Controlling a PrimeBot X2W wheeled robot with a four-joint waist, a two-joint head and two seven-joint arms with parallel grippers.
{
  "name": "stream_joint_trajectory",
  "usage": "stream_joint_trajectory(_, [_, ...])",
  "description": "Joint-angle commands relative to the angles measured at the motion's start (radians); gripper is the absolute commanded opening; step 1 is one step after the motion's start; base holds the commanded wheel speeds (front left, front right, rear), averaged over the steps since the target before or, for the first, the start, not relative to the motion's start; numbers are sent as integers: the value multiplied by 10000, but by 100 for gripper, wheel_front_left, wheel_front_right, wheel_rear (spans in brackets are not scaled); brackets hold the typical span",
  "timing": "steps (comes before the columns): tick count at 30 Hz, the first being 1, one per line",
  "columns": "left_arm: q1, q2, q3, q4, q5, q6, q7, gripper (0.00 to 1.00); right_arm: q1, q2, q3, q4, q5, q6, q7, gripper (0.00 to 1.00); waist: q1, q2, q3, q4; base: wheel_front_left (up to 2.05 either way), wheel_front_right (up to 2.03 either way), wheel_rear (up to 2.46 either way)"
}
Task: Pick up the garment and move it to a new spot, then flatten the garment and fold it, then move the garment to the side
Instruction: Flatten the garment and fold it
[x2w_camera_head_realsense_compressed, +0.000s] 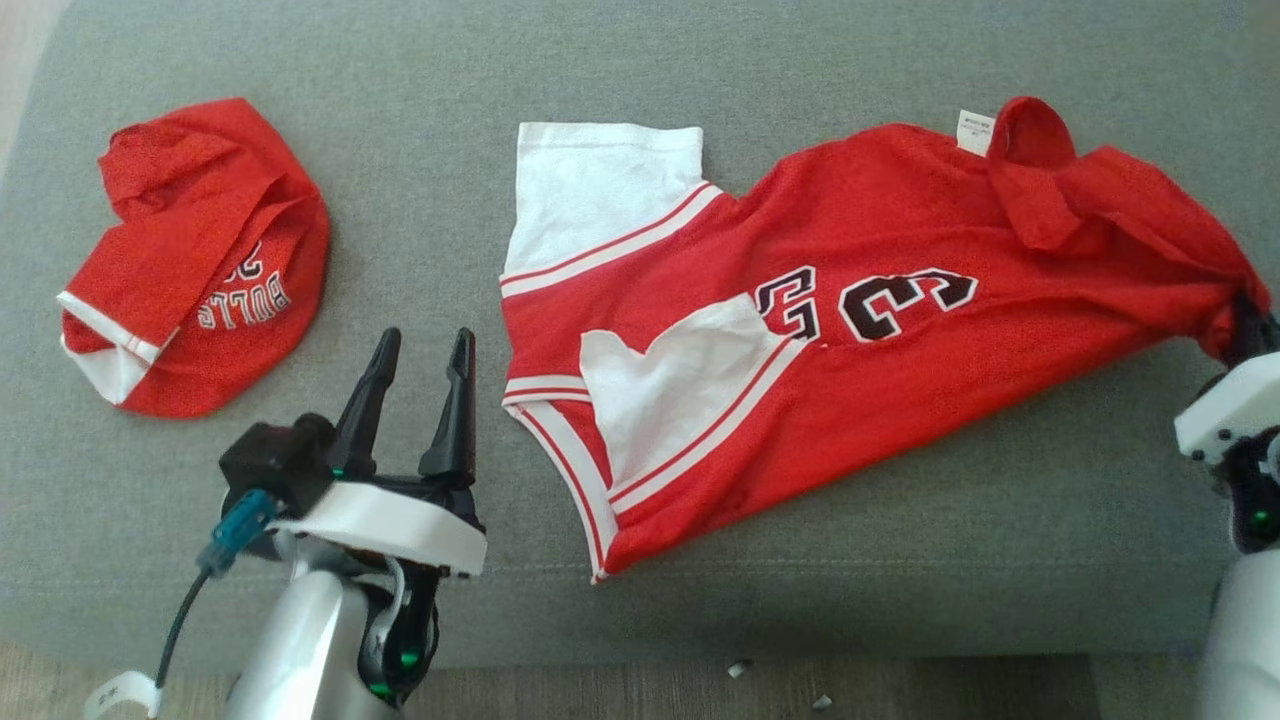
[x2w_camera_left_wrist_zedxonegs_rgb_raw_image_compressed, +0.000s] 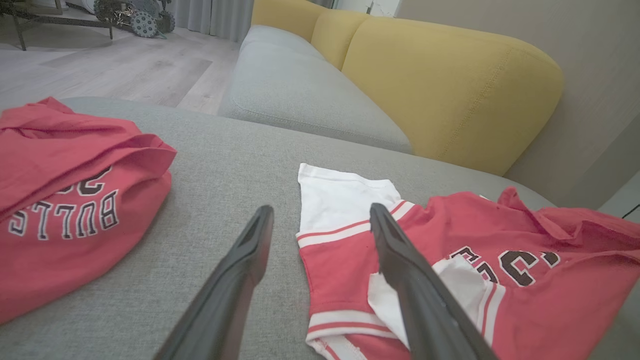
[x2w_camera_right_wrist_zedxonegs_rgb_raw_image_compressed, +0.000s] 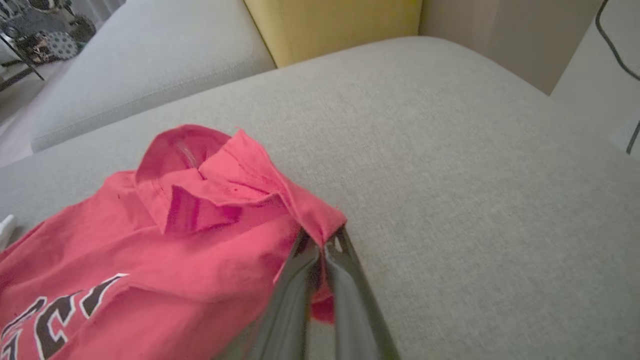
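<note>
You see a bunched red BULLS jersey (x2w_camera_head_realsense_compressed: 200, 260) lying on the left part of the grey cushion (x2w_camera_head_realsense_compressed: 640, 60). Behind it stand yellow sofa backs (x2w_camera_left_wrist_zedxonegs_rgb_raw_image_compressed: 450, 90) and a wood floor (x2w_camera_left_wrist_zedxonegs_rgb_raw_image_compressed: 100, 65).

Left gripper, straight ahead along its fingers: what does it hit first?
The left gripper would probably meet bare gray cushion, just beside the spread jersey's white sleeve; it may clip that sleeve. Depth unclear.
</note>
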Motion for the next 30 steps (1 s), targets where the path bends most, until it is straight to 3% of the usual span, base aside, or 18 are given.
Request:
stream_joint_trajectory(1, [-362, 31, 236, -291, 13, -27, -122, 100, -223, -149, 131, -502, -78, 63, 373, 19, 0, 0, 28, 7, 0, 0, 0])
stream_joint_trajectory(2, [-383, 30, 183, -297, -30, -15, -122, 100, -188, -189, 37, -560, -158, 63, 576, 100, 0, 0, 41, 15, 0, 0, 0])
stream_joint_trajectory(7, [-465, 29, 3, -292, -122, 45, -122, 100, -51, -206, -328, -880, -765, 63, 1008, 100, 0, 0, 70, 63, 0, 0, 0])
stream_joint_trajectory(13, [-493, 27, -93, -222, -126, 84, -122, 100, -50, 159, -303, -1692, -1062, 63, 38, 100, 0, 0, -13, -11, 0, 0, 0])
stream_joint_trajectory(23, [-548, 27, -280, -17, -269, 42, -122, 100, 1622, 283, 2426, -2642, 1588, 63, -1653, 100, 0, 0, -129, -585, 0, 0, 0])
stream_joint_trajectory(30, [-945, 43, -613, 1070, -98, -94, -102, 100, 1833, 285, 3145, -2710, 1959, 63, -2216, 100, 0, 0, -20, -1152, 0, 0, 0])
